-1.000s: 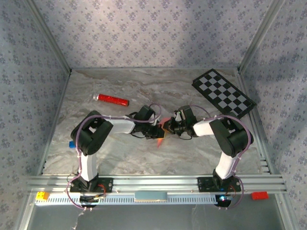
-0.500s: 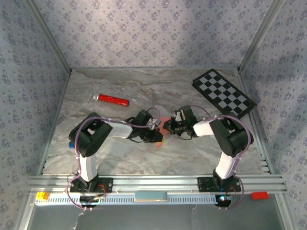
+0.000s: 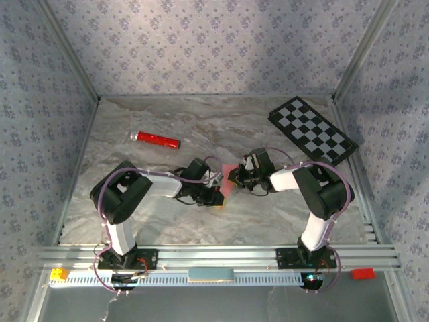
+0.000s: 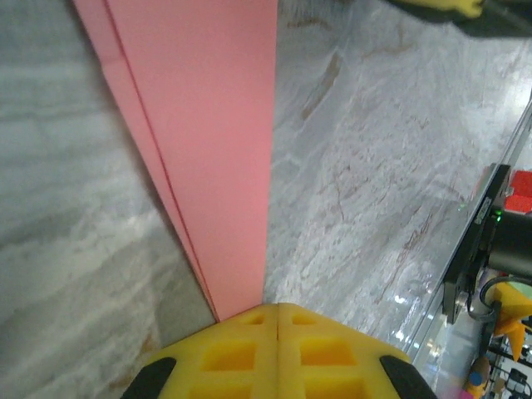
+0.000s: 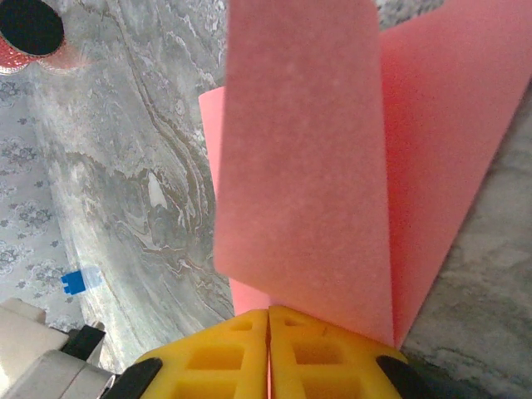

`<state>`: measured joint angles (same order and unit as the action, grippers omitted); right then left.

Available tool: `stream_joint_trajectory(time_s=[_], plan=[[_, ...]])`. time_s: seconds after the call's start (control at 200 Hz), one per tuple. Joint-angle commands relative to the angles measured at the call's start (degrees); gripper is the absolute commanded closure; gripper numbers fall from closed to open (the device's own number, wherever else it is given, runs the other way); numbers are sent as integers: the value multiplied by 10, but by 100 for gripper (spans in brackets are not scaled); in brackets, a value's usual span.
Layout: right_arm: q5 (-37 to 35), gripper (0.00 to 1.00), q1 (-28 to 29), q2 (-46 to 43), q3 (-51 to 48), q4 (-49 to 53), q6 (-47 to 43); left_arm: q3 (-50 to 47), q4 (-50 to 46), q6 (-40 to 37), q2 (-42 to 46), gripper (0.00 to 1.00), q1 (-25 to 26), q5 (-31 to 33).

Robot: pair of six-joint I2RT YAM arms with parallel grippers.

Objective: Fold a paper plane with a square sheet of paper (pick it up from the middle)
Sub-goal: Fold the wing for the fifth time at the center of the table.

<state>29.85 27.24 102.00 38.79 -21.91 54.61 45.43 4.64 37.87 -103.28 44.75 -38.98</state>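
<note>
A marbled bench (image 3: 167, 121) is seen from above, with a black-and-white checkerboard (image 3: 312, 129) laid at its far right corner; all places here are given from that board. The two arms are bent inward so that their tips meet left of the checkerboard and nearer the bases. A red cylinder (image 3: 155, 139) is found well to the left of the checkerboard, apart from everything else. The pink paper (image 3: 226, 180) is held between the two grippers, left of the checkerboard and nearer than it, lying on the bench. It is already creased: stacked layers are shown in the left wrist view, and a flap is stood up from a wider panel in the right wrist view. The left gripper (image 4: 277, 312) is seen with its jaws pressed together on the paper's narrow end, and the paper is pinched likewise by the right gripper (image 5: 268, 314). The early folds are judged done; no sharp nose can be made out, so the wings and final crease are judged to remain.
</note>
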Motion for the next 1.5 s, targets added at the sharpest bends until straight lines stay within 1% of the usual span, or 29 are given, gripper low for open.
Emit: stream_joint_trajectory(time_s=[0.0, 0.205, 0.39, 0.55, 0.66, 0.8, 0.88, 1.074, 1.149, 1.499], plan=[[-83, 90, -1, 43, -24, 94, -5, -32, -96, -22, 12, 98, 19, -34], [-82, 90, 1, 43, -22, 93, -2, -53, -98, -21, 39, 98, 20, -27], [-80, 90, 4, 39, -22, 91, 3, -36, -86, -16, 111, 99, 18, -8], [-81, 90, 8, 29, -29, 91, 9, -18, -56, 2, 139, 100, -7, 14], [-81, 90, 10, 26, -28, 93, 14, 4, -32, 19, 127, 100, -29, 22], [-83, 90, 15, 21, -27, 92, 19, 44, -25, 26, 95, 100, -40, 26], [-85, 90, 18, 21, -27, 90, 24, 63, -23, 31, 77, 100, -41, 29], [-79, 89, 23, 26, -25, 77, 35, 69, 20, 64, 46, 100, -41, 42], [-85, 90, 24, 22, -30, 73, 36, 72, 37, 76, 33, 100, -39, 34], [-88, 90, 23, 21, -40, 61, 45, 98, 30, 71, -12, 100, -28, 34]])
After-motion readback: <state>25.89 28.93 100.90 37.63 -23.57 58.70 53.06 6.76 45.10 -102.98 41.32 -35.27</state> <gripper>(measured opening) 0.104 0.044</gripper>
